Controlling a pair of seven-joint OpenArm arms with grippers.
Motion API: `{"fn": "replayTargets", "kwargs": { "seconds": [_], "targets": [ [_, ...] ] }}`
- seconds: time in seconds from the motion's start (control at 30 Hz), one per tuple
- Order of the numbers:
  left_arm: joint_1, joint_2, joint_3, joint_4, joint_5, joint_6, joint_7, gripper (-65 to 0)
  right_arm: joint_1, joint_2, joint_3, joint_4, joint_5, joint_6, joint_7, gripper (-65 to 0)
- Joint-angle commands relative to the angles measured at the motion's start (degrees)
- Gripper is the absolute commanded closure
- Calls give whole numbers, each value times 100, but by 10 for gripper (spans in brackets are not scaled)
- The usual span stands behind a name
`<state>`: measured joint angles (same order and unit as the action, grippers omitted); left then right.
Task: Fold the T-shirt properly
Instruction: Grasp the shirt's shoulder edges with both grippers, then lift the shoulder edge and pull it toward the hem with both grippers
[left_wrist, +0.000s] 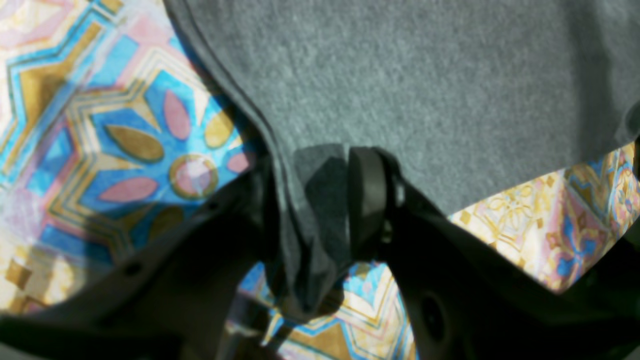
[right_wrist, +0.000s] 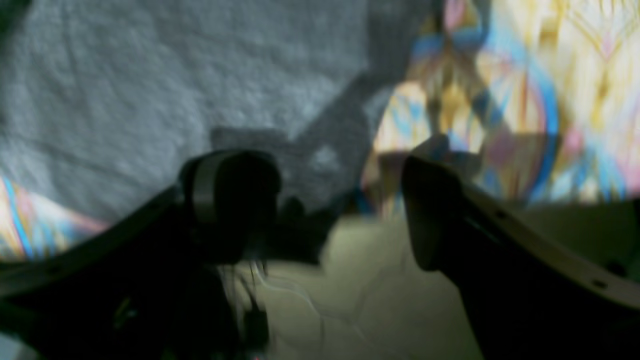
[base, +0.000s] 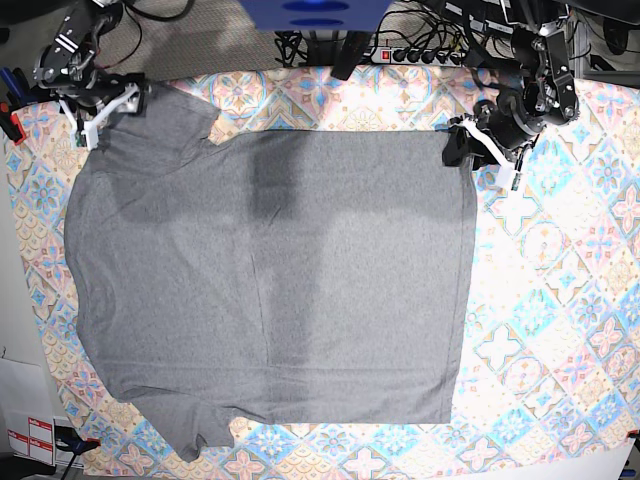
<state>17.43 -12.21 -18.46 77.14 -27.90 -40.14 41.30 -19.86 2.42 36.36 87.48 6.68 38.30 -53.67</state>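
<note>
The grey T-shirt (base: 270, 270) lies spread flat on the patterned tablecloth (base: 560, 300), with its straight hem edge on the right. My left gripper (base: 462, 145) is at the shirt's far right corner. In the left wrist view this gripper (left_wrist: 325, 200) is part open around a fold of the shirt (left_wrist: 425, 90) beside its stitched edge. My right gripper (base: 103, 105) is at the shirt's far left corner, by a sleeve. In the right wrist view that gripper (right_wrist: 330, 210) is open and empty, with the shirt (right_wrist: 150, 85) just beyond its left finger (right_wrist: 230, 200).
Cables and a power strip (base: 420, 50) run along the table's back edge, next to a blue object (base: 315, 12). The table's back edge and the floor show near the right gripper (right_wrist: 360, 300). A red-and-white label (base: 30, 437) lies at the front left corner.
</note>
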Motion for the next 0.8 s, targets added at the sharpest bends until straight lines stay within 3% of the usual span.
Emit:
{"fn": "replayTargets", "kwargs": {
  "seconds": [0.0,0.2,0.37,0.5,0.77],
  "targets": [
    [81,-14,66,-9,236,14,349,-208,-23,-79,-97,-58,207,170,-123,-447],
    [81,-14,250,-9,236,14,340,-200,-6,44,-449,-76,207,170,-132,-322],
    [64,-41,496,-9,245,14,332,-84,-6,62,-475,-111,207,170,-132,-122],
    [55,-261,901,-18,245,14,305,-10,-32,79,-475,-67,198,170,-132,-13],
    [143,-261,901,0,166,14,15,0,-216,176,-388,74,198,170,-79,-4]
  ]
}}
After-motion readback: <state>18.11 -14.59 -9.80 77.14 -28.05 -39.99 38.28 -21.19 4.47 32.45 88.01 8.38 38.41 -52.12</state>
